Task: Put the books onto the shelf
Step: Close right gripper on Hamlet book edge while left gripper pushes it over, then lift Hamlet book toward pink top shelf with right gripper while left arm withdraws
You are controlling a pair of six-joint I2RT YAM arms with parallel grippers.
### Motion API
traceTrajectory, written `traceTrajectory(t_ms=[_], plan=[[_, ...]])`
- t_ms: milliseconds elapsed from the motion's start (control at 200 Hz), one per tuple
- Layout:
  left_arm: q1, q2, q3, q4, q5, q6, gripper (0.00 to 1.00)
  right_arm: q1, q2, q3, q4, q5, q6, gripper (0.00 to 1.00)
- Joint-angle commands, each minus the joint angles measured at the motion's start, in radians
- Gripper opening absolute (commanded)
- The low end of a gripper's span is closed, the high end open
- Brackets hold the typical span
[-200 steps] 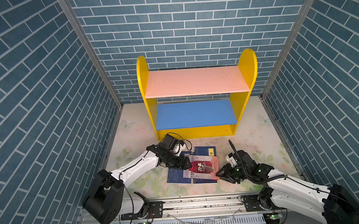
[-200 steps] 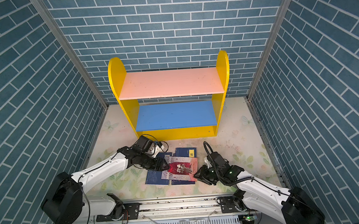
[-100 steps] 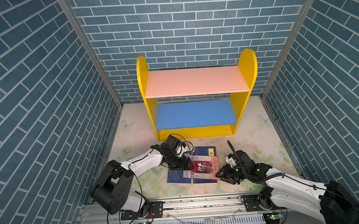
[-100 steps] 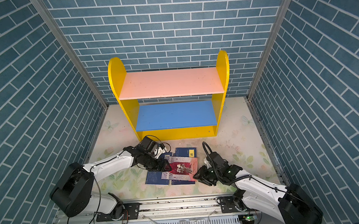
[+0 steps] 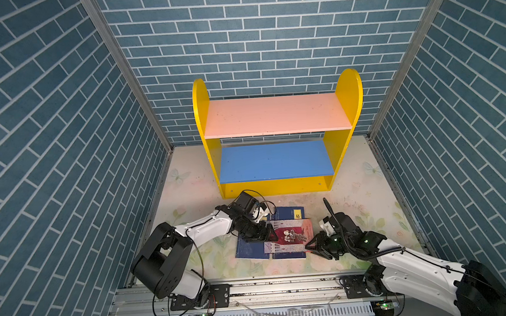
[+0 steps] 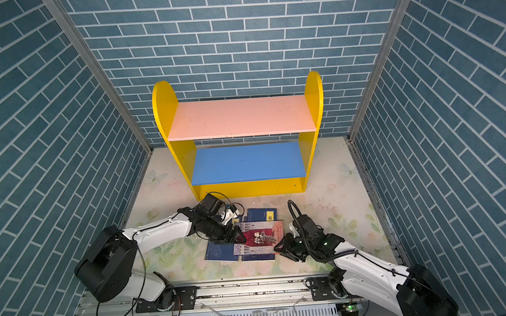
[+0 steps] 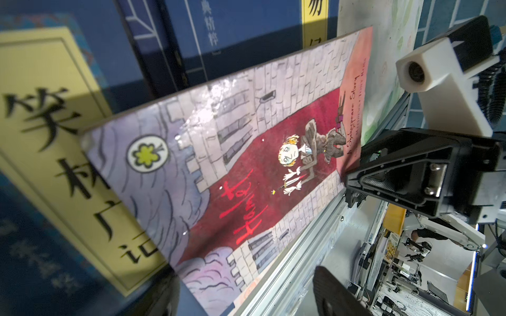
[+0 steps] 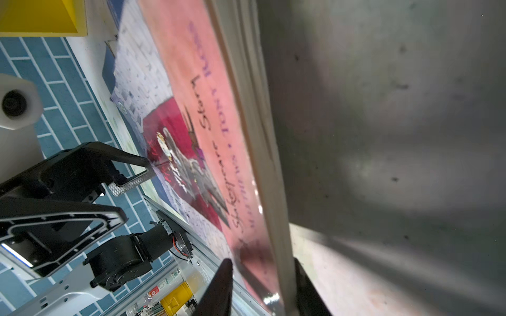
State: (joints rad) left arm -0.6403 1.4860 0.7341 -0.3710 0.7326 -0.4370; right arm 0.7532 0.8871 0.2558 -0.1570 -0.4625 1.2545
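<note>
The illustrated book (image 5: 291, 237), red, grey and pink, lies atop the spread of navy books (image 5: 288, 214) with yellow labels; one edge sits between the right fingers (image 8: 219, 287), and a left fingertip (image 8: 128, 183) touches its cover. The shelf (image 5: 276, 124), yellow-sided with pink and blue boards, stands upright well beyond both.

Shelf (image 5: 276, 115) at the back of the surface (image 5: 362, 194), books (image 5: 288, 213) piled before it.
The Hamlet book (image 5: 292, 231) lies on top of the pile; the left gripper (image 5: 270, 234) sits over its left end, the right gripper (image 5: 310, 247) at its right edge, jaws astride it.
</note>
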Motion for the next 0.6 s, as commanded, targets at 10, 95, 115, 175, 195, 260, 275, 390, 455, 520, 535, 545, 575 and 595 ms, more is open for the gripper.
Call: traceTrajectory(t_ms=[10, 95, 115, 175, 195, 260, 275, 390, 455, 520, 535, 545, 575, 595], plan=[[-0.005, 0.008, 0.012, -0.01, -0.006, 0.019, 0.78, -0.013, -0.046, -0.048, -0.004, 0.044, 0.059, 0.33], [-0.006, 0.013, 0.015, -0.007, 0.003, 0.027, 0.78, -0.024, -0.07, -0.08, 0.041, 0.048, 0.082, 0.33], [-0.006, 0.015, 0.017, -0.008, 0.004, 0.028, 0.78, -0.027, -0.076, -0.082, 0.041, 0.052, 0.083, 0.33], [-0.006, 0.02, 0.017, -0.006, 0.011, 0.033, 0.78, -0.033, -0.09, -0.084, 0.037, 0.062, 0.082, 0.33], [-0.006, 0.021, 0.018, -0.005, 0.012, 0.035, 0.78, -0.035, -0.093, -0.084, 0.039, 0.063, 0.082, 0.34], [-0.005, 0.02, 0.018, -0.004, 0.017, 0.035, 0.78, -0.043, -0.097, -0.082, 0.044, 0.064, 0.08, 0.34], [-0.006, 0.02, 0.02, -0.003, 0.018, 0.036, 0.79, -0.044, -0.097, -0.081, 0.047, 0.063, 0.081, 0.34], [-0.006, 0.026, 0.025, 0.003, 0.041, 0.043, 0.79, -0.052, -0.082, -0.083, 0.067, 0.059, 0.082, 0.34], [-0.006, 0.037, 0.028, 0.001, 0.042, 0.054, 0.78, -0.054, -0.073, -0.091, 0.1, 0.054, 0.085, 0.34], [-0.007, 0.046, 0.029, 0.002, 0.038, 0.064, 0.78, -0.055, -0.072, -0.092, 0.111, 0.064, 0.086, 0.33], [-0.006, 0.048, 0.03, 0.0, 0.036, 0.066, 0.78, -0.054, -0.074, -0.093, 0.112, 0.066, 0.086, 0.32], [-0.006, 0.048, 0.03, 0.001, 0.034, 0.066, 0.78, -0.055, -0.075, -0.092, 0.114, 0.067, 0.088, 0.32], [-0.006, 0.047, 0.031, 0.003, 0.033, 0.066, 0.78, -0.056, -0.079, -0.096, 0.121, 0.071, 0.09, 0.31], [-0.006, 0.046, 0.033, 0.005, 0.034, 0.067, 0.78, -0.056, -0.082, -0.099, 0.129, 0.071, 0.095, 0.3]])
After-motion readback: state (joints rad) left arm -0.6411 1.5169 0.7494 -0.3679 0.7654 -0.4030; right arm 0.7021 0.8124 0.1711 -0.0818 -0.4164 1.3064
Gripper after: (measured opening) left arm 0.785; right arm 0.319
